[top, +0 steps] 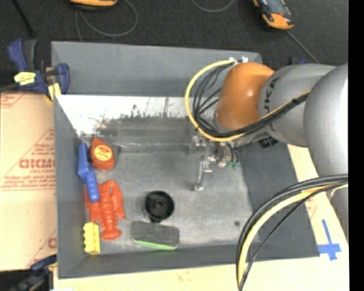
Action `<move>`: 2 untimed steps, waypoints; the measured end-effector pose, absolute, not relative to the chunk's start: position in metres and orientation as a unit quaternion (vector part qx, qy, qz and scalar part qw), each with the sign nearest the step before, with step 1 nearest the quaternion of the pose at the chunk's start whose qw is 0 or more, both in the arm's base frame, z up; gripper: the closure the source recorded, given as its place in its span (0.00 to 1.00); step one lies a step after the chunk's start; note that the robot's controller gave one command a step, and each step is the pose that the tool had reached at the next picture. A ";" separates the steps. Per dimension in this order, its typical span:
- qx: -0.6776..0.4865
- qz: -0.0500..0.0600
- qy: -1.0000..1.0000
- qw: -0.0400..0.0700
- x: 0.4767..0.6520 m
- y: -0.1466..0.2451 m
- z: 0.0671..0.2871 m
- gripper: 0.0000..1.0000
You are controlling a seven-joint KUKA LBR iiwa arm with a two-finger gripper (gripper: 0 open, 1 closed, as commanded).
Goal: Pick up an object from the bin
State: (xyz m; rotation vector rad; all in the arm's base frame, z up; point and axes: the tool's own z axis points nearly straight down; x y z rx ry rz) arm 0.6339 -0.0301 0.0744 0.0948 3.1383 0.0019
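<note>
My gripper (201, 176) hangs under the orange-domed wrist over the bare bin floor, right of the middle. A small green bit (232, 162) shows at its right side; what it is I cannot make out. The nearest loose thing is a black round cap-like piece (158, 204), lower left of the gripper and apart from it. Below that lies a grey block with a green edge (155, 235), close to the front wall.
Along the left wall lie an orange round tape measure (102, 154), a blue handled tool (86, 172), a red lobster-shaped toy (110, 208) and a yellow brick (91, 237). The arm and its cables cover the bin's right side.
</note>
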 end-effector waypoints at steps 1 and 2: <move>-0.048 -0.001 0.999 0.002 0.597 0.007 0.071 0.00; -0.045 0.001 0.999 0.001 0.560 0.030 0.071 0.00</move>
